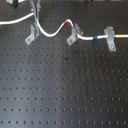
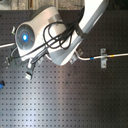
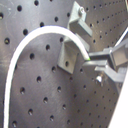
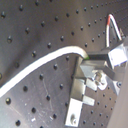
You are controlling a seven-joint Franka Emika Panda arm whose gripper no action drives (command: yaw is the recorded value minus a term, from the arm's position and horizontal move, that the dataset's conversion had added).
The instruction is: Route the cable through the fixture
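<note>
A white cable (image 1: 52,34) runs across the black perforated board. It has a red mark (image 1: 67,22), a blue mark (image 1: 94,37) and a yellow stretch (image 1: 120,36). Three grey clip fixtures stand in a row: left (image 1: 32,35), middle (image 1: 74,36) and right (image 1: 110,39). The cable passes the middle and right fixtures. My gripper (image 1: 36,20) comes down from the top and is shut on the cable just above the left fixture. In both wrist views the fingers (image 3: 106,59) (image 4: 107,56) pinch the cable (image 3: 30,42) (image 4: 45,64) next to a fixture (image 3: 67,54) (image 4: 82,95).
In the second exterior view the arm (image 2: 50,35) covers the upper left of the board (image 2: 75,100); the right fixture (image 2: 103,57) and the cable's yellow stretch (image 2: 119,55) show on the second exterior view's right. A small blue object (image 2: 1,84) lies at the left edge.
</note>
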